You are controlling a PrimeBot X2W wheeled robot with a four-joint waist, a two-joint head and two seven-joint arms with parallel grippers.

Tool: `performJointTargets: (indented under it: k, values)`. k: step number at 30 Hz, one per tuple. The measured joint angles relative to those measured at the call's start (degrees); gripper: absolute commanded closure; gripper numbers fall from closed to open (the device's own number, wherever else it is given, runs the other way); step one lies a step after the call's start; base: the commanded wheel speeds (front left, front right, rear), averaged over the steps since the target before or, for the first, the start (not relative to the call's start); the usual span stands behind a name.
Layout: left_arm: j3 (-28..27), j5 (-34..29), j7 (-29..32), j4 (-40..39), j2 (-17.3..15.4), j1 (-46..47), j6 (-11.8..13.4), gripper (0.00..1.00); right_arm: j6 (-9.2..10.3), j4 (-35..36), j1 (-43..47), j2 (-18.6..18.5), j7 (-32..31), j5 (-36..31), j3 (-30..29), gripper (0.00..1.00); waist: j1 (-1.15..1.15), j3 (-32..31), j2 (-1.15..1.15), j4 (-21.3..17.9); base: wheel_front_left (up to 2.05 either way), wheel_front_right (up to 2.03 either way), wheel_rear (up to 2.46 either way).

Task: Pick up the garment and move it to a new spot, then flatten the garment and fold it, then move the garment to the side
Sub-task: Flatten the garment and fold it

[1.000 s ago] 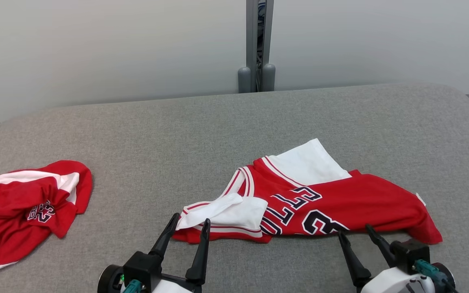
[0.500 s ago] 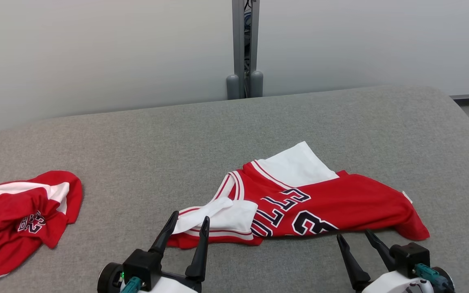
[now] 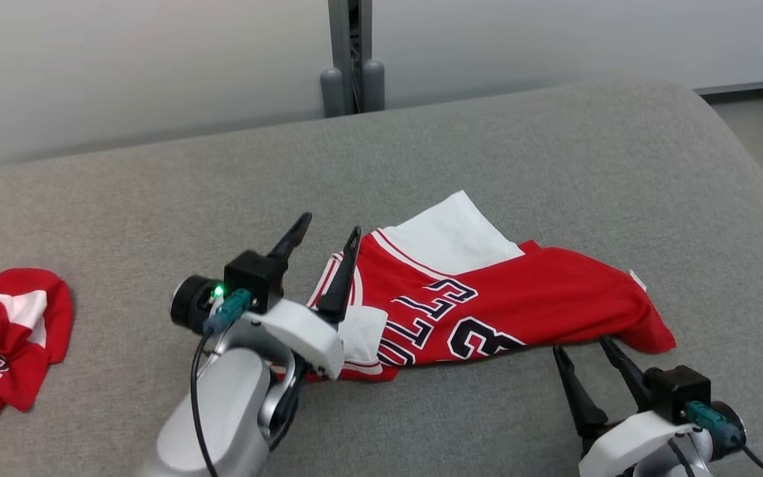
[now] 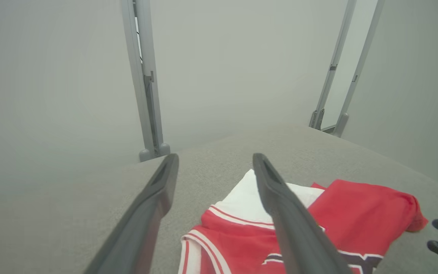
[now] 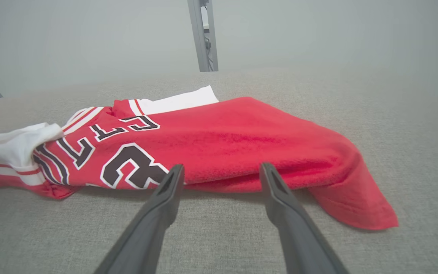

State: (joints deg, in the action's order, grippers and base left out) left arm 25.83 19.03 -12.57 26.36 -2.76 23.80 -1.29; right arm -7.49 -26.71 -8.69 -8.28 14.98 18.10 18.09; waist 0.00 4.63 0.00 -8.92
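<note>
The red garment point(image 3: 507, 308) lies crumpled on the grey padded surface point(image 3: 554, 165). The left gripper point(image 3: 330, 222), jaws wide and empty, hovers over its collar end. The right gripper point(image 3: 579, 344), equally wide, sits just before its near hem. Bare padding stretches beyond the garment to the far and right edges.

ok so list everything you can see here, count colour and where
jersey: one, red with white trim and dark lettering, crumpled mid-table
second garment: one, red and white, bunched at the table's left edge
table: one, grey fabric top, under both garments
post: one, grey, behind the table's far edge
wall panels: two, pale grey, either side of the post
left gripper: one, dark fingers, open, at the jersey's left end
right gripper: one, dark fingers, open, by the jersey's near edge
</note>
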Motion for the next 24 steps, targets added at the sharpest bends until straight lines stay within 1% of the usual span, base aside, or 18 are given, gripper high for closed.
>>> performJointTargets:
  k: [9, 12, 15, 21, 24]
  values:
    - [7.35, 6.10, 4.58, 10.61, 0.02, 17.75, -1.71, 0.00, 0.00, 4.14, -1.98, 0.80, 0.00, -0.79, -1.87, 0.00, 0.00, 7.99, 0.00, -3.65, 0.00, 0.00, 0.00]
    - [10.04, 7.40, 6.46, 13.99, 0.07, 22.52, -1.87, 0.00, 0.00, 6.25, -2.63, 1.45, 0.00, -0.35, -2.21, 0.00, 0.00, 10.64, 0.00, -4.99, 0.00, 0.00, 0.00]
    - [12.23, 8.10, 7.10, 17.12, 0.02, 27.26, -1.85, 0.00, 0.00, 7.53, -3.10, 1.72, 0.00, -0.44, -2.44, 0.00, 0.00, 13.11, 0.00, -6.32, 0.00, 0.00, 0.00]
    - [17.45, 9.29, 10.34, 23.12, 0.04, 32.99, -1.79, 0.00, 0.00, 9.23, -3.61, 2.48, 0.00, -1.07, -4.83, 0.00, 0.00, 16.80, 0.00, -9.19, 0.00, 0.00, 0.00]
    - [19.81, 9.32, 12.03, 25.90, 0.07, 35.02, -1.14, 0.00, 0.00, 9.94, -3.59, 2.77, 0.00, -1.91, -6.04, 0.00, 0.00, 18.01, 0.00, -10.56, 0.00, 0.00, 0.00]
